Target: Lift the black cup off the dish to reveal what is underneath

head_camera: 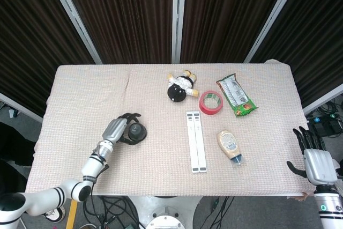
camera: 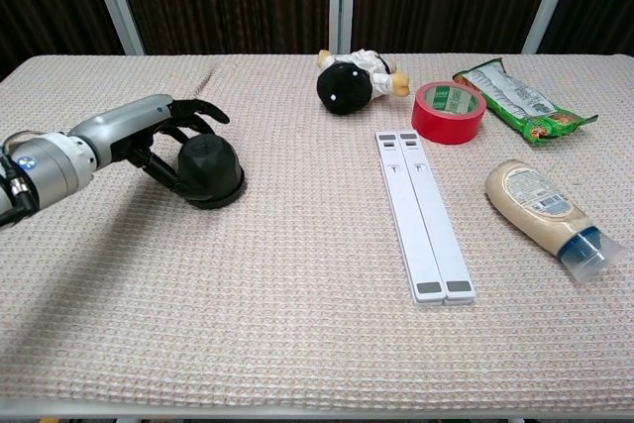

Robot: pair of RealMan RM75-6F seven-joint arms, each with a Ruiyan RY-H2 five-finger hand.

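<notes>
Nearest the camera, at the lower right corner of the head view, the robot's right hand (head_camera: 316,163) hangs off the table edge with fingers spread, grasping nothing; at the lower centre of the chest view lie two long white flat strips (camera: 422,211) side by side and touching, with one squeezable beige sauce bottle (camera: 548,212) on its side to their right; left of centre, the left hand (camera: 161,138) reaches beside the black dome-shaped cup (camera: 207,169), which sits upside down on the pale woven tablecloth (camera: 297,324); its fingers fan out over and behind the cup, and whether they press on it I cannot tell, though nothing looks clasped; the cup appears fully down, a dark rim at its base may be the dish, and nothing beneath shows, so the lift seems wholly left to do; further back, toward the upper right, sit one red roll of tape (camera: 448,111), one green snack packet (camera: 513,97) and one black-and-white plush toy (camera: 355,79).
</notes>
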